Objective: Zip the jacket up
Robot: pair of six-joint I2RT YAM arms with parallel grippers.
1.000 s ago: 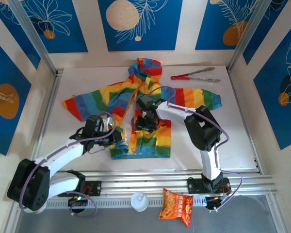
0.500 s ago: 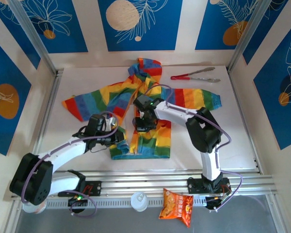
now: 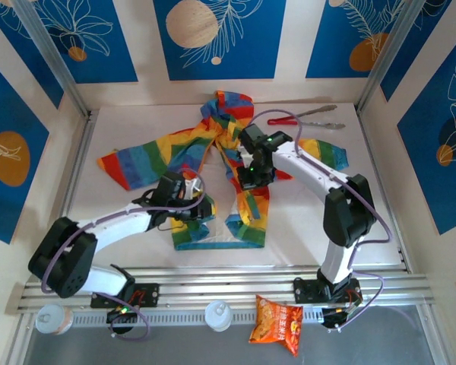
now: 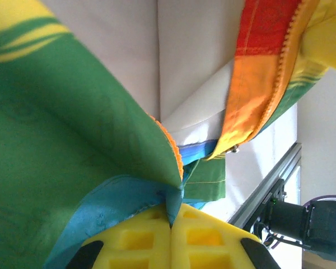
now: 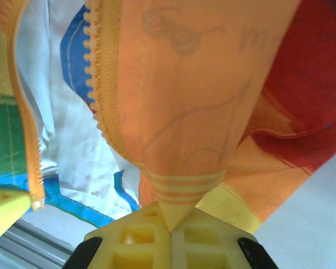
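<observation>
Lying mid-frame in the top view, the jacket [image 3: 167,152] is pinched on both front edges: the left gripper [image 3: 194,213] is clenched low on one panel, the right gripper [image 3: 247,181] higher on the other; the zipper halves [image 5: 95,84] gape between them.

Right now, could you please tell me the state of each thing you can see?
jacket, unzipped, front halves parted
zipper, undone, teeth rows apart
left gripper, shut on jacket
right gripper, shut on jacket
tongs, lying flat, arms apart
</observation>
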